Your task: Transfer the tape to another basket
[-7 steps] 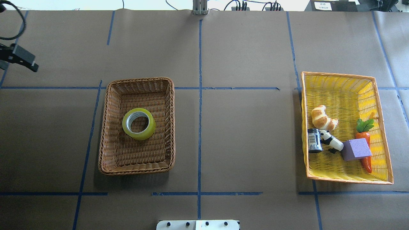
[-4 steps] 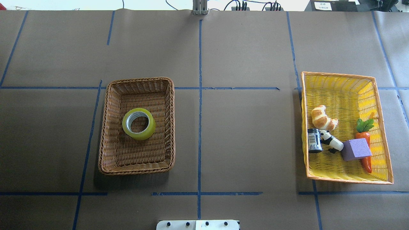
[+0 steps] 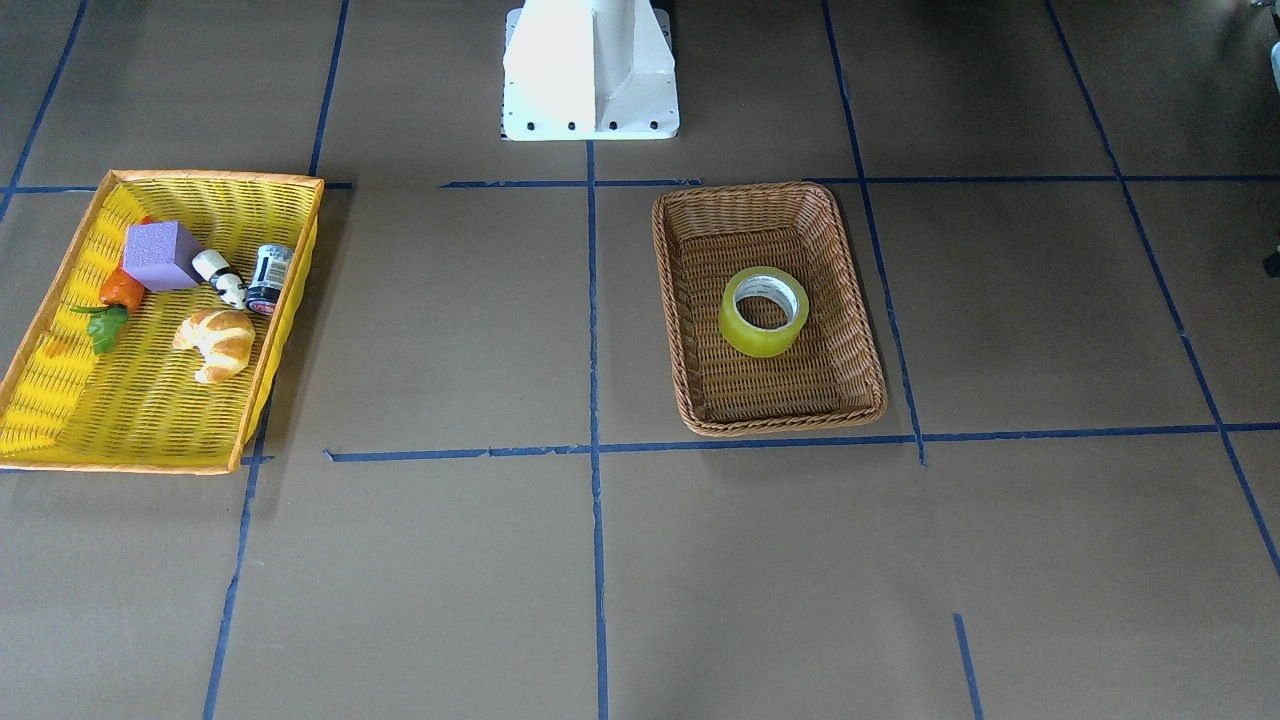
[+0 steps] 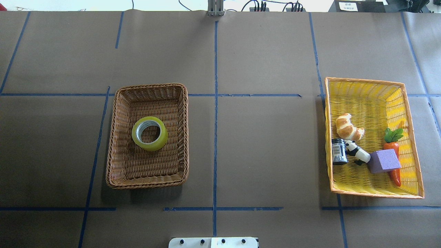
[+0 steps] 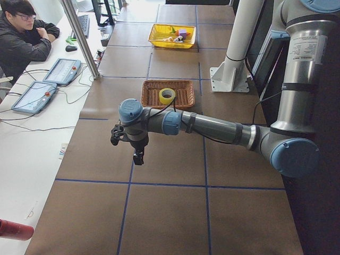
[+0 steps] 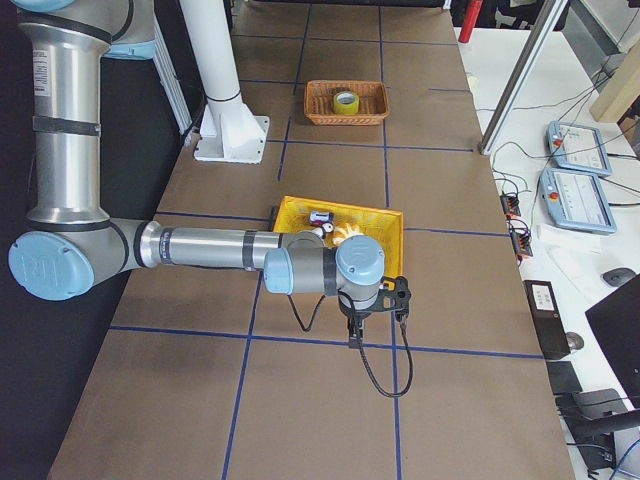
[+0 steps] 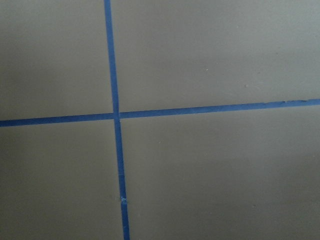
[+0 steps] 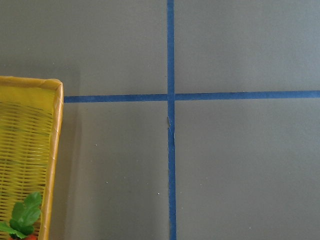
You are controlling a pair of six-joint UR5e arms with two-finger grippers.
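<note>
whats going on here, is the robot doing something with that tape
Nothing is being handled at the moment. The tape lies flat in the brown basket, with nothing touching it. The left gripper hangs over bare table off toward its own end, and the right gripper hangs just beyond the yellow basket. Whether either is open cannot be told.

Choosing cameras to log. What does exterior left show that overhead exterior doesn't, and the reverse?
Only exterior left: the left arm stretched over bare table, on the camera's side of the wicker basket, with the left gripper pointing down (open or shut, cannot tell), and a seated operator.
Only overhead: the yellow basket close enough to tell its contents apart: croissant, can, panda, purple block, carrot.
Both: the tape lying flat in the wicker basket, with the yellow basket well apart from it.
</note>
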